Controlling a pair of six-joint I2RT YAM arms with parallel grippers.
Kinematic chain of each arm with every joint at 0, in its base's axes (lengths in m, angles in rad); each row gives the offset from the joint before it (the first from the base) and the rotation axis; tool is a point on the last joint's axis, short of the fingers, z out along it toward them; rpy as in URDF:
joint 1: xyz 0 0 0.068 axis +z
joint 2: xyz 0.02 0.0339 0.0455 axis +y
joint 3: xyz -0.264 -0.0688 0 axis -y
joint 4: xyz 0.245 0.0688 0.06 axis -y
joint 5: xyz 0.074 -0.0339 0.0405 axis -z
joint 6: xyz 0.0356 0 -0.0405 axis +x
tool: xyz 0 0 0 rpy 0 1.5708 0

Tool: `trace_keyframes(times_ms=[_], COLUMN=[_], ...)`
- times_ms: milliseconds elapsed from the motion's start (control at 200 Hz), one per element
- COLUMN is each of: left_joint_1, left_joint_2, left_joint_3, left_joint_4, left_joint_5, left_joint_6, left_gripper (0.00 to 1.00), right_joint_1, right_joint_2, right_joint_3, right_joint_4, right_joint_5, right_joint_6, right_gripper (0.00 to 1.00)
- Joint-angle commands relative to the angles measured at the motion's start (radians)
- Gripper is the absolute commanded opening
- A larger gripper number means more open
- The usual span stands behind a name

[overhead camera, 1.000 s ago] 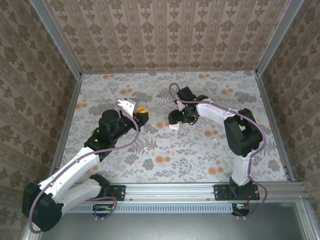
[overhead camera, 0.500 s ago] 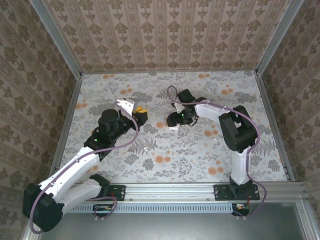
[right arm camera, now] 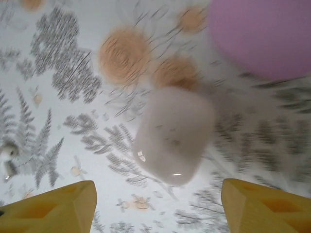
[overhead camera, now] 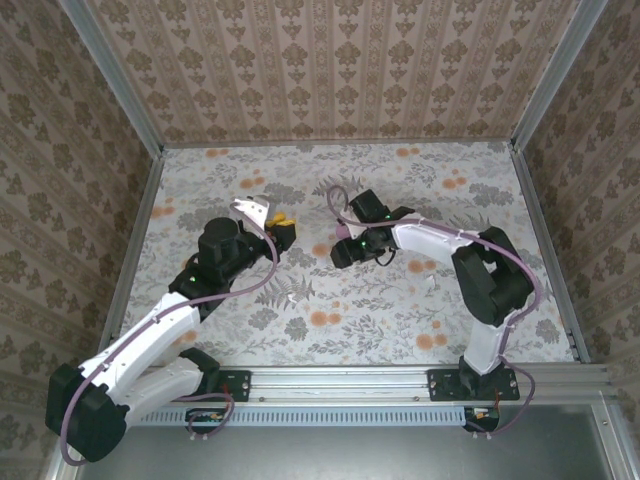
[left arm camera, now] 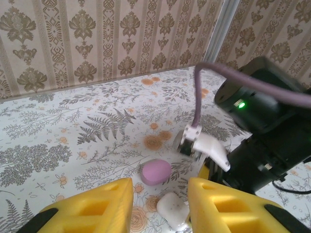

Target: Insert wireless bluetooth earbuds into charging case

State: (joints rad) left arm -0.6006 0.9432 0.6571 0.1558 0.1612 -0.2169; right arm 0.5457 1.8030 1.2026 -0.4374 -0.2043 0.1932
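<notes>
Directly above the white rounded case (right arm camera: 175, 136) hangs the right gripper (right arm camera: 158, 206). Its yellow fingers are spread wide, one to each side of the case, and hold nothing. We read this as the relation that counts. The case lies flat on the floral table cover (right arm camera: 63, 63) and sits between the two fingers. Its long axis slants a little across the line that joins them, so we judge that a straight closing would catch its sides slightly askew. The pink earbud (right arm camera: 262, 34) lies just beside the case, off the end that points away from the right gripper's fingers. In the left wrist view a narrow strip of table shows between the two. The left gripper (left arm camera: 160, 187) is also spread and empty. It stands well apart from the case and looks toward it, so the right arm is much the nearer. Much here is uncertain. The right wrist view is soft with blur and cuts the pink piece at the frame's edge. We make out one pink lump, not two, and we cannot tell whether the case's lid is open or shut. From above, the right gripper covers the case, but the pink piece shows beside it. Two small pale bits (right arm camera: 7, 151) lie well apart from the case, too small for us to name.
</notes>
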Motion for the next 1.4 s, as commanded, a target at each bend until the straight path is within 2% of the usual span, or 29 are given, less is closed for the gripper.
trace_keyframes(times_ms=[0,35,175,360,625,835,1095,1395], left_joint_1=[0.007,0.009,0.017,0.028,0.038,0.045,0.051,0.054], left_joint_2=[-0.001,-0.004,-0.013,-0.009,-0.016,-0.027,-0.030,-0.031], left_joint_3=[0.024,0.024,0.021,0.021,0.023,0.019,0.015,0.013], left_joint_4=[-0.003,-0.011,-0.024,-0.027,-0.045,-0.048,-0.047,-0.044], left_joint_5=[0.010,0.006,-0.016,-0.031,-0.035,-0.040,-0.035,-0.032], left_joint_6=[-0.017,-0.018,-0.019,-0.033,-0.054,-0.064,-0.078,-0.086], left_gripper=[0.36,0.36,0.39,0.41,0.43,0.43,0.43,0.43], right_joint_1=[-0.018,-0.032,-0.060,-0.023,0.090,0.144,0.157,0.157], right_joint_2=[-0.059,-0.071,-0.132,-0.105,0.024,0.130,0.208,0.242], right_joint_3=[0.009,0.011,-0.032,-0.015,0.065,0.137,0.187,0.211], right_joint_4=[-0.056,-0.067,-0.032,-0.044,-0.090,-0.162,-0.175,-0.186], right_joint_5=[0.311,0.334,0.272,0.183,0.251,0.316,0.314,0.350], right_joint_6=[0.073,0.100,0.182,0.227,0.239,0.242,0.241,0.240], right_gripper=[0.72,0.73,0.73,0.73,0.76,0.77,0.67,0.61])
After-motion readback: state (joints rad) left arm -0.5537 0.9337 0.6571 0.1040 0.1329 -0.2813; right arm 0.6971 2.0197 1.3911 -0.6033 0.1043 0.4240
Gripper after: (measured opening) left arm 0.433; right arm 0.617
